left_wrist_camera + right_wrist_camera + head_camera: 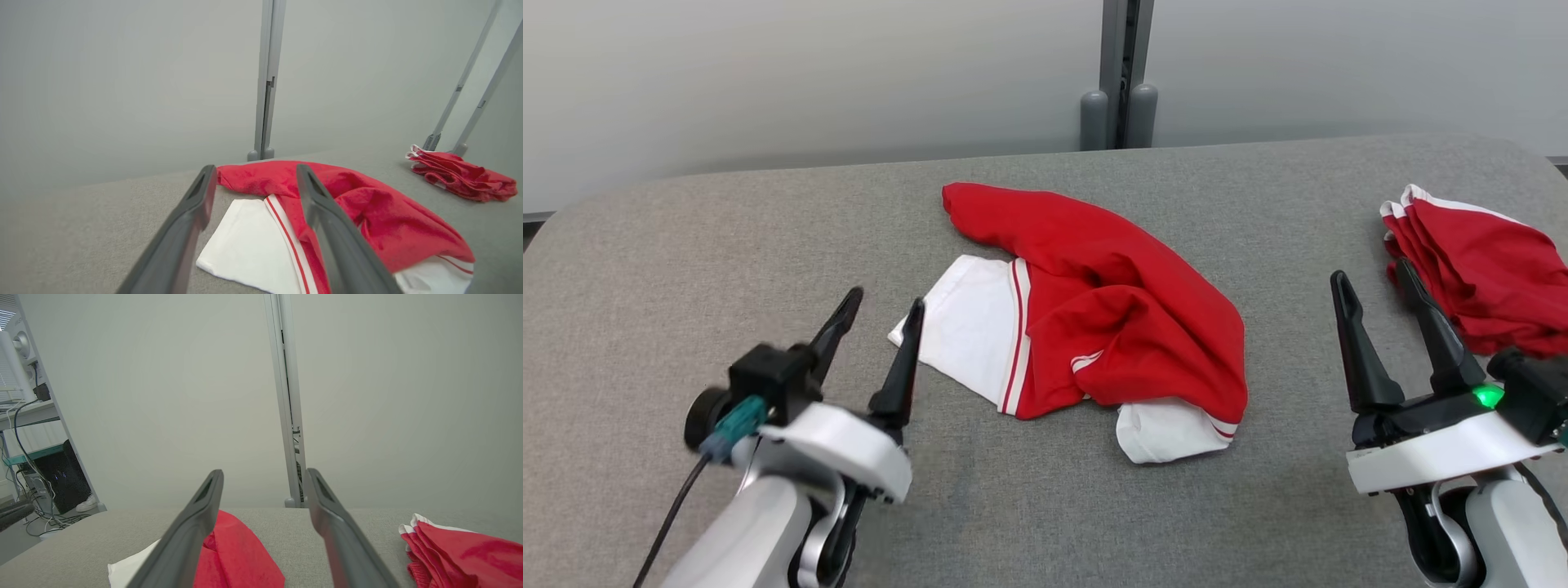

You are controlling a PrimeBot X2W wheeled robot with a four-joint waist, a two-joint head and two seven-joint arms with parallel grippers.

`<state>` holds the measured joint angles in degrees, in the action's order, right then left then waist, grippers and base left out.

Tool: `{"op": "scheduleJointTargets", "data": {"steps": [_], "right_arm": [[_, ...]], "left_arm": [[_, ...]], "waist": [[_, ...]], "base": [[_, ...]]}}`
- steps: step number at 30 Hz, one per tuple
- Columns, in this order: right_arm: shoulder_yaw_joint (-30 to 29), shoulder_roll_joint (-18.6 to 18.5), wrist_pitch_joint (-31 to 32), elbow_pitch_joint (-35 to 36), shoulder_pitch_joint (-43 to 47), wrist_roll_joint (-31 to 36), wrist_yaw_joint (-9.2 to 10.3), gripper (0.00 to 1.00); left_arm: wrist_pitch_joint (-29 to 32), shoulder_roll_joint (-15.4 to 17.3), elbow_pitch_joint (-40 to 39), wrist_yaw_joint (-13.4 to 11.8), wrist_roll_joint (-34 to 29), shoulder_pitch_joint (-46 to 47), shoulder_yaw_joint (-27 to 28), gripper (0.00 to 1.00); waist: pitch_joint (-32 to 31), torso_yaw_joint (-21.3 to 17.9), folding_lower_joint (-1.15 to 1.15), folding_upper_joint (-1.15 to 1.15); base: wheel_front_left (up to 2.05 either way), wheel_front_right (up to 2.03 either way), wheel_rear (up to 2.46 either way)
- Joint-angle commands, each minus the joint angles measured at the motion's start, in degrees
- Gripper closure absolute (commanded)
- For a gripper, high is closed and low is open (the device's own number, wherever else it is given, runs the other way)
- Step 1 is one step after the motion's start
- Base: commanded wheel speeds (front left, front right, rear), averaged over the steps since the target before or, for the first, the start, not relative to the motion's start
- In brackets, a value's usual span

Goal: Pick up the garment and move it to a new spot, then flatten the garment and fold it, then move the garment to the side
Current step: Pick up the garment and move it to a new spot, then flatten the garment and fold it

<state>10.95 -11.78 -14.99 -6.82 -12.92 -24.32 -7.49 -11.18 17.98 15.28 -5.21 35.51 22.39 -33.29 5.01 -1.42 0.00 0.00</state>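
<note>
Work surface seen from the robot's head and both wrists. Count: two garments, two grippers, one table (686, 245), one grey partition post (1125, 73) beyond the table's far edge.

(a) The garment (1119, 327), red with white panels and red-and-white stripe trim, lies crumpled at the middle of the table. One white panel spreads out at its left. A second white piece shows at its near right, largely covered by a red fold.

(b) A second red-and-white garment (1486, 269) lies folded at the far right, well apart from the first.

(c) The left gripper (885, 300) stands at the near left, fingers spread apart with nothing between them, tips just beside the white panel's left edge. Contact with the cloth cannot be judged.

(d) The right gripper (1372, 273) stands at the near right, fingers likewise spread and empty.

Obscured: the second garment is cut off by the right edge of the head view, and one finger of the right gripper crosses it. The left arm's wrist housing is blurred. Left of the table, the right wrist view shows tangled cables (20, 428) and a dark box (61, 482), both too small to identify further.
</note>
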Motion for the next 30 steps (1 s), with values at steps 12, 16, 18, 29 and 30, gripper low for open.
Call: {"op": "scheduleJointTargets", "data": {"steps": [12,16,18,29,30], "right_arm": [[-1.4,1.28,-0.27,0.9,3.0,-0.03,-0.01,0.0],[-1.54,1.52,-0.27,1.19,3.31,0.34,-0.01,0.0],[-1.72,1.47,-0.27,1.2,3.7,0.72,-0.01,0.0],[-3.61,2.23,-0.27,1.04,4.26,2.26,-0.01,0.0],[-3.63,2.33,-0.27,1.05,4.26,2.34,-0.01,0.0]], "left_arm": [[-4.04,-0.73,-8.41,-7.79,-2.58,-13.6,7.77,0.0],[-4.08,-2.79,-11.94,-8.4,-5.91,-17.48,12.03,0.0],[-4.05,-3.73,-12.92,-7.78,-7.42,-18.85,13.53,0.0],[-4.06,-8.22,-13.52,-3.82,-13.22,-22.38,18.76,0.0],[-4.06,-8.57,-13.38,-3.48,-13.64,-22.41,18.99,0.0]], "waist": [[-0.48,0.25,0.0,0.0],[-0.91,0.05,0.0,0.0],[-1.02,0.13,0.0,0.0],[-1.13,-0.08,0.0,0.0],[-1.06,-0.14,0.0,0.0]], "base": [[0.0,0.0,0.0],[0.0,0.0,0.0],[0.0,0.0,0.0],[0.0,0.0,0.0],[0.0,0.0,0.0]]}}
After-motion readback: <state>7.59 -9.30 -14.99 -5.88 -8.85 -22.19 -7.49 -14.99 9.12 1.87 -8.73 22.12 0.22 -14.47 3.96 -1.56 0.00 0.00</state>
